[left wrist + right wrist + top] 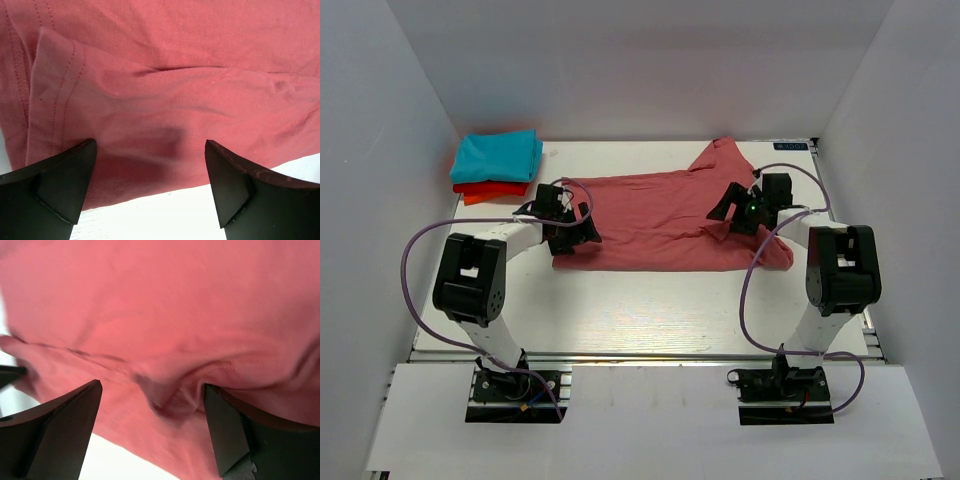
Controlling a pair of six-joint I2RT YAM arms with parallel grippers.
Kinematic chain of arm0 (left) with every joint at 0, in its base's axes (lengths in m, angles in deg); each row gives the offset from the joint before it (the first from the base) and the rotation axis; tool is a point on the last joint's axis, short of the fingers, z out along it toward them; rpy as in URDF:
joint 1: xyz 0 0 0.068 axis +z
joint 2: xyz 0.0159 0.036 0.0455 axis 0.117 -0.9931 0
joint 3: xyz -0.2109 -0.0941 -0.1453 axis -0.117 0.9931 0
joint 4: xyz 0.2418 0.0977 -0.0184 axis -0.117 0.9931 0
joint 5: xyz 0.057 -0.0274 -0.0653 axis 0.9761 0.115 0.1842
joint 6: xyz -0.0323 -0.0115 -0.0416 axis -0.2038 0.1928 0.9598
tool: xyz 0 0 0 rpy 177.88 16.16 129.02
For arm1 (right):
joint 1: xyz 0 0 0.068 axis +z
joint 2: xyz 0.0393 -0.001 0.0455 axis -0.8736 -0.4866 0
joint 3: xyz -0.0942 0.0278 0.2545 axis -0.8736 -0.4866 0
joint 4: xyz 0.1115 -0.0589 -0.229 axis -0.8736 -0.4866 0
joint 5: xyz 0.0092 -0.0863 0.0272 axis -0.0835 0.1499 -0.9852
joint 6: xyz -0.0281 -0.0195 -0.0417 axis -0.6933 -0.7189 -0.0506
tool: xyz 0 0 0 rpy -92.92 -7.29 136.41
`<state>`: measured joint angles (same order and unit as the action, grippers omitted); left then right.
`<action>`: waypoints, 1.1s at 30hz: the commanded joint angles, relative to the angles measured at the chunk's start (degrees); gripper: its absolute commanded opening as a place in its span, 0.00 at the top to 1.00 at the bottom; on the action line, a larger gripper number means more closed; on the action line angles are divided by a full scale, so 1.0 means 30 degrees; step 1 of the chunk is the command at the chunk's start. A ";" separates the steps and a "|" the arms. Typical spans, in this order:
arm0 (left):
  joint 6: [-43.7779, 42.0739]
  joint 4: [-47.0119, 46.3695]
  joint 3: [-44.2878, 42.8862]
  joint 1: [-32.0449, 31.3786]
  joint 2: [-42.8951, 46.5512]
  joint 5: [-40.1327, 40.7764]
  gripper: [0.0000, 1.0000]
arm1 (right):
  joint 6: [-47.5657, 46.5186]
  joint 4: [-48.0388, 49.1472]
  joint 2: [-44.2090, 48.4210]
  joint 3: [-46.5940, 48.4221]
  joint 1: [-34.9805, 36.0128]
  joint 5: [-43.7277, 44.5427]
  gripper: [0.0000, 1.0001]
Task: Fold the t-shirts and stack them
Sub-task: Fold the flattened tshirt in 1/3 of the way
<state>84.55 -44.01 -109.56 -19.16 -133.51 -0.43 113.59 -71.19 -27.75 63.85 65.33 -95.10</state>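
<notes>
A large salmon-pink t-shirt (660, 215) lies spread across the white table (640, 310), one sleeve pointing to the back right. A folded turquoise t-shirt (498, 155) rests on a folded orange-red one (480, 190) at the back left. My left gripper (582, 232) is low over the pink shirt's near left corner. In the left wrist view it (150, 165) is open, with the shirt's hem edge (150, 192) running between the fingers. My right gripper (725, 212) is down on the shirt's right side. It (152, 405) is open, straddling a raised wrinkle of pink cloth (170, 402).
White walls close in the table on the left, back and right. Purple cables loop from both arms (410, 250) (750, 290). A small dark label (790, 147) sits at the back right corner. The folded stack lies just behind my left arm.
</notes>
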 commanded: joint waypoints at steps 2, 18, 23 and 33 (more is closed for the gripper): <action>-0.0386 0.0926 0.1036 -0.0011 -0.0466 0.1268 0.00 | 0.2344 0.4911 -0.0363 0.0945 0.0333 -0.1193 0.14; -0.0737 0.2129 0.1212 -0.0011 0.1380 0.2969 0.00 | -0.1195 -0.1939 -0.0903 0.6092 0.1154 0.6156 0.12; -0.0737 0.1955 0.1388 -0.0011 0.1380 0.2795 0.00 | -0.0905 -0.3785 0.2118 0.1928 0.1184 0.6893 0.12; -0.0942 0.2539 0.1388 -0.0011 0.1380 0.3728 0.00 | -0.0113 -0.4343 0.2155 -0.0839 0.0686 0.9380 0.12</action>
<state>82.91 -41.23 -107.18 -19.45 -130.38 6.96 111.99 -84.68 -20.30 59.15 68.46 -73.35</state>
